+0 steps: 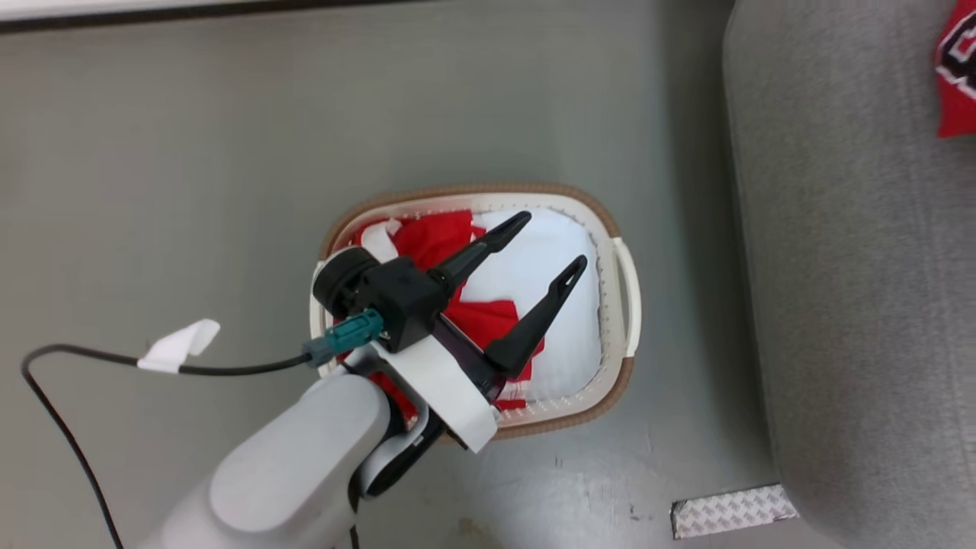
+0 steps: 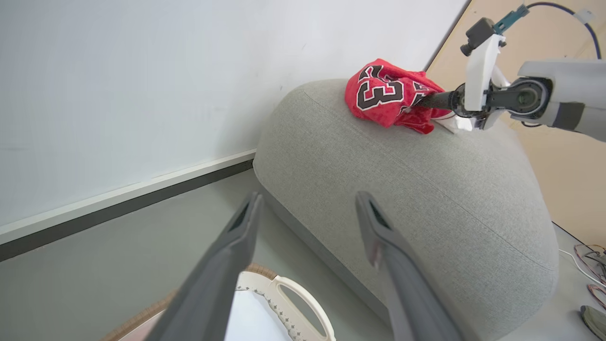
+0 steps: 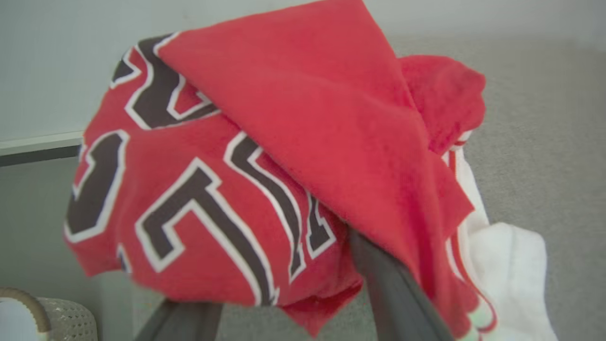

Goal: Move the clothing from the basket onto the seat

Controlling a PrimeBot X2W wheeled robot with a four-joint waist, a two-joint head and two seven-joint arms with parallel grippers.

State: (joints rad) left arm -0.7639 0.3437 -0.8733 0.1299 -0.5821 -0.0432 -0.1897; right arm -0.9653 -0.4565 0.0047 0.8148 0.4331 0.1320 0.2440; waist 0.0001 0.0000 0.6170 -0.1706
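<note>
Red number-23 jersey [image 2: 386, 94] on the grey sofa [image 2: 426, 199] cloaks the right hand [image 2: 428, 101], grip unreadable; left hand [image 1: 553, 240] hovers spread wide over the basket [image 1: 488, 188].

Smooth grey-green floor [image 1: 229, 152] runs to a plain white wall [image 2: 142, 71], trimmed with a white skirting board [image 2: 123, 194] above a dark strip. Pale scuff marks [image 1: 564, 488] and a patch of embossed silver tape [image 1: 732, 509] mark the floor. A tan panel [image 2: 573, 170] stands to one side, with loose wires [image 2: 589, 253] on the floor nearby. The light is soft and even.
</note>
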